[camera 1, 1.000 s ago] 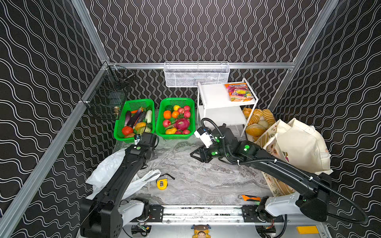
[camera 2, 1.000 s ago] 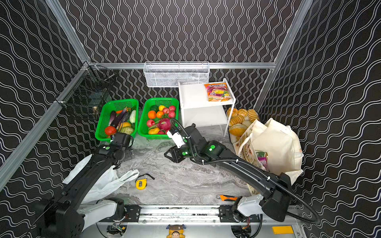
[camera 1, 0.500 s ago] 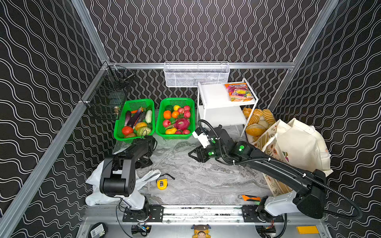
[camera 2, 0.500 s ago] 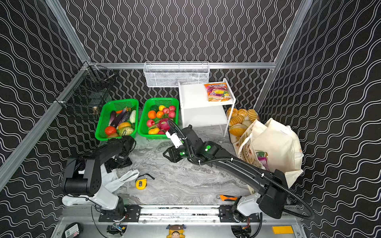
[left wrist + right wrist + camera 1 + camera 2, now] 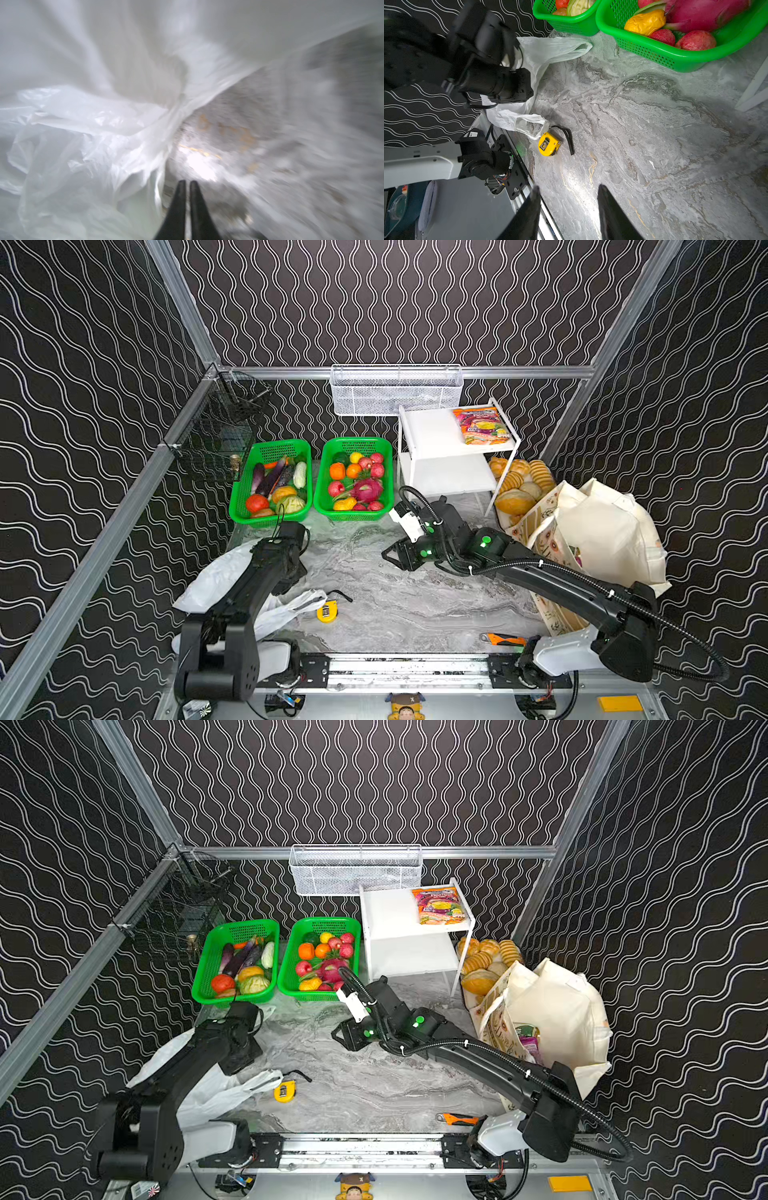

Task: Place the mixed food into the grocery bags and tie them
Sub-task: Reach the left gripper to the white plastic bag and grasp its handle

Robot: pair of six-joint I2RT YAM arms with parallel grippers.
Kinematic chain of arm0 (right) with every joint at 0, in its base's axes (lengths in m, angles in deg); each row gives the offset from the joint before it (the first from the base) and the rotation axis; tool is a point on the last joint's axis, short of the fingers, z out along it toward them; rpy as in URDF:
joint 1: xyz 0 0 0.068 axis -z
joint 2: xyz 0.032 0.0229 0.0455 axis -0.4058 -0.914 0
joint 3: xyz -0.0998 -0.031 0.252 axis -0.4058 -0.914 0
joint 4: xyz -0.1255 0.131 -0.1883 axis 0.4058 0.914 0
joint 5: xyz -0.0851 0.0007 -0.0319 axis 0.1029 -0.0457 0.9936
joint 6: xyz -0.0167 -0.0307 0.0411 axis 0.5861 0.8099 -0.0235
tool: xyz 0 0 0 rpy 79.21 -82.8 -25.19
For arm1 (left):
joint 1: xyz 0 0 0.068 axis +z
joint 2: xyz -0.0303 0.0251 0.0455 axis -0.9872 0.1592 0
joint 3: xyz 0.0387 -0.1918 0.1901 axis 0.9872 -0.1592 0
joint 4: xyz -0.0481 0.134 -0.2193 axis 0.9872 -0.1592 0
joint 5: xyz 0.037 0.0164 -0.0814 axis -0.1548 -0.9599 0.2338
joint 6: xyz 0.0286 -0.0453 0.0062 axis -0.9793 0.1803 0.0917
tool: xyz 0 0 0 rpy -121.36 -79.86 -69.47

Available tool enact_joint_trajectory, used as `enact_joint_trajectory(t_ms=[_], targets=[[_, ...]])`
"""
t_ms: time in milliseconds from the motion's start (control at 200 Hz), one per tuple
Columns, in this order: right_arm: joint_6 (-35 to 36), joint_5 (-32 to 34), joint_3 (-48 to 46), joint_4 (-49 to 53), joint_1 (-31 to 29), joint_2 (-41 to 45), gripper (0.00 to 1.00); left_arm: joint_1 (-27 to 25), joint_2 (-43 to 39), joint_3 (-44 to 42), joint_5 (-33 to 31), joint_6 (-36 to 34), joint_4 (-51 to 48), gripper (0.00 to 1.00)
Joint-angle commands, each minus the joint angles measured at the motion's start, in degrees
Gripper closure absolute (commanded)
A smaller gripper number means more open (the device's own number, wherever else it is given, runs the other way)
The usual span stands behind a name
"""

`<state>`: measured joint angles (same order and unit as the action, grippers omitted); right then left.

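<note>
White plastic handle bag found crumpled at the near left of the surface in both top views, under the left arm. Against a second before: reached no longer toward the vegetable basket at the far side. Had folded back, then come down onto the bag. Spread wide then, clenched now. Judged this a first grab at the bag, to open it for loading. Saw no food in it. Noted little change on the right. Right claw hovered mid-surface, just near of the fruit basket, with the dragon fruit and other toy fruits lying inside. Saw the cream cloth tote slumped at the right, well apart from both claws, with a purple packet showing in its mouth.

Left wrist view, badly blurred: found the left claw pinched tip to tip, with bag film bunched just beside the tips and bare marble on the other side. Could not tell whether any fold was trapped.

Right wrist view: found the right claw released and empty, tips apart above bare surface. Saw the fruit basket on its far side. Saw one bag handle loop touching a yellow tape measure to its near left, both well apart from the tips.
</note>
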<state>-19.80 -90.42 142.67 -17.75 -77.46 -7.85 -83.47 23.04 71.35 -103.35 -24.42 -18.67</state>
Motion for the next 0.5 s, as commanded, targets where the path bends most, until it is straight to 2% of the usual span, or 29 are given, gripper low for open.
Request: enact_joint_trajectory(t_ms=[0,130,170,215,240,295,325,395,430,496], targets=[[-0.81,2.08,-0.62,-2.91,-0.01,0.68,0.54,-0.05,-6.22,1.89,7.51,-4.91,-0.51,1.0],[-2.13,4.44,-2.68,-5.42,0.07,1.94,0.53,-0.88,-11.68,7.11,14.4,-6.7,-4.18,1.0],[-2.92,4.96,-3.57,-6.6,0.16,2.28,0.53,-1.61,-12.33,8.63,12.73,-6.85,-6.95,1.0],[-3.67,5.05,-4.34,-7.59,0.24,2.54,0.53,-2.02,-12.71,9.89,7.19,-5.24,-10.92,0.99],[-4.02,4.94,-4.65,-7.96,0.3,2.64,0.53,-2.02,-12.84,10.02,4.81,-4.94,-12.4,0.9],[-4.71,4.34,-5.2,-8.83,0.35,2.95,0.53,-2.02,-12.89,9.44,2.94,-5.42,-13.85,0.46],[-5.16,3.88,-5.48,-9.35,0.39,2.92,0.53,-2.02,-12.57,9.21,3.05,-5.05,-15.18,0.27],[-6.13,2.91,-5.92,-10.03,0.28,2.91,0.53,-2.1,-11.52,8.1,5.36,-1.54,-17.95,0.13],[-6.37,2.47,-6.12,-10.23,0.33,2.87,0.52,-2.28,-11.1,7.9,5.14,0.86,-19.14,0.03],[-6.67,1.91,-6.41,-10.5,0.35,2.66,0.52,-2.29,-10.28,8.01,3.15,4.31,-20.84,0.01]])
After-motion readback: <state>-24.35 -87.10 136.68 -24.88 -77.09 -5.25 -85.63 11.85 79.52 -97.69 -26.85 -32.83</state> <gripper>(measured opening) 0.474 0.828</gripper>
